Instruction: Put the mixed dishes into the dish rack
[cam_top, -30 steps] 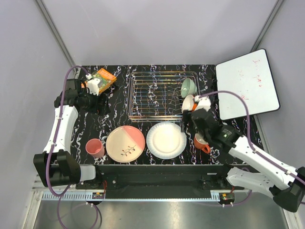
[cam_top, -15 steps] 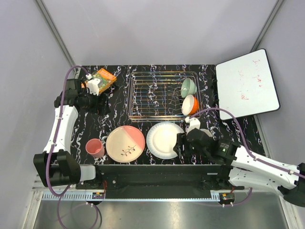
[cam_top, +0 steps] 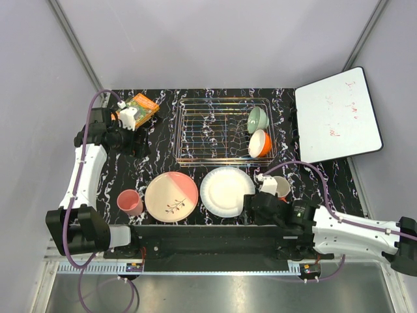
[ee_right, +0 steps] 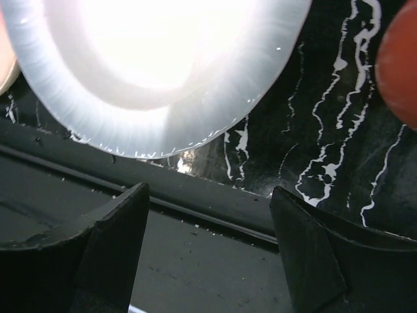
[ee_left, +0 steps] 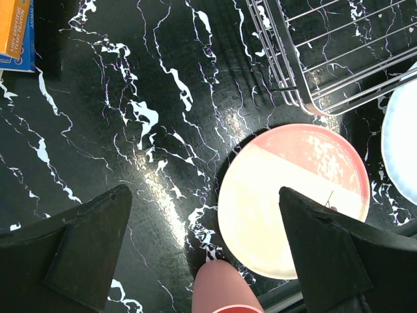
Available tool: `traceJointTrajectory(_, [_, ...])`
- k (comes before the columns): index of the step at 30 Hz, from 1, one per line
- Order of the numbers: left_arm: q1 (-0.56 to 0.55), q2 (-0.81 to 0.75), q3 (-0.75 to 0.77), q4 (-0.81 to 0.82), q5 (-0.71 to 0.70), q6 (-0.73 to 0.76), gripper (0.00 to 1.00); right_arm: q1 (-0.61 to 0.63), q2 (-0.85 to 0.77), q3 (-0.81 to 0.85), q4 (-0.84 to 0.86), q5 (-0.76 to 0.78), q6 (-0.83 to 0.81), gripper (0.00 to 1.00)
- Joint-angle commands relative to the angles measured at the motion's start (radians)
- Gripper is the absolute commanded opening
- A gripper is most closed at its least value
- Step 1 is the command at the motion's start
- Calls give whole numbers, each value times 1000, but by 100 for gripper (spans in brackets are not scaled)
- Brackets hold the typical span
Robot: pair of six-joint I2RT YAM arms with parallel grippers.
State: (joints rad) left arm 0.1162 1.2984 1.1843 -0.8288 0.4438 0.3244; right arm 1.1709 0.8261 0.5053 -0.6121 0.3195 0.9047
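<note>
Our right end effector (ee_right: 208,192), spread wide and empty, hovers at the near edge of the tabletop (ee_right: 326,150); the white plate (ee_right: 156,72) lies just ahead of it.

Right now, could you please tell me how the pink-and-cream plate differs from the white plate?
The pink-and-cream round plate is two-toned with a dark twig motif; the plain white round plate is unpatterned. The pink-and-cream plate lies left, beside the pink tumbler; the white plate lies right of it. Both are similar in size and lie flat on the black marbled table, outside the silvery wire rack.
</note>
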Motion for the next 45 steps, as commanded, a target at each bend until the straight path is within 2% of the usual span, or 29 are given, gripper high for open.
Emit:
traceJointTrajectory(1, [-3,-8,12,34,-10,28,99,6,16,10,49,124,88,83])
traceJointTrajectory(6, [-3,-8,18,31,1,21,99,-43,51,16,109,125,37,84])
traceJointTrajectory(13, [-1,-10,24,25,3,30,99,-241,94,-31,244,-68,-7,85])
traceJointTrajectory(19, [-3,16,81,-3,6,48,99,-272,198,-28,353,-132,-18,84])
traceJointTrajectory(25, [-4,24,115,-12,19,42,99,-274,315,9,382,-165,-52,81])
traceJointTrajectory(29, [-3,16,101,-12,26,36,99,-272,338,32,397,-161,-73,77])
traceJointTrajectory(32, [-1,6,90,-10,18,41,99,-272,372,53,410,-168,-92,70])
traceJointTrajectory(35, [-3,-11,81,-10,1,53,99,-274,412,76,417,-184,-115,63])
traceJointTrajectory(36, [-3,-13,81,-12,1,56,99,-272,421,79,420,-192,-118,56])
traceJointTrajectory(38, [-3,-14,78,-10,-4,56,99,-274,444,90,422,-197,-125,51])
traceJointTrajectory(40, [-3,-16,80,-10,-1,56,99,-272,456,93,422,-198,-130,48])
traceJointTrajectory(45, [-3,-8,92,-13,7,53,99,-274,490,111,416,-195,-136,47])
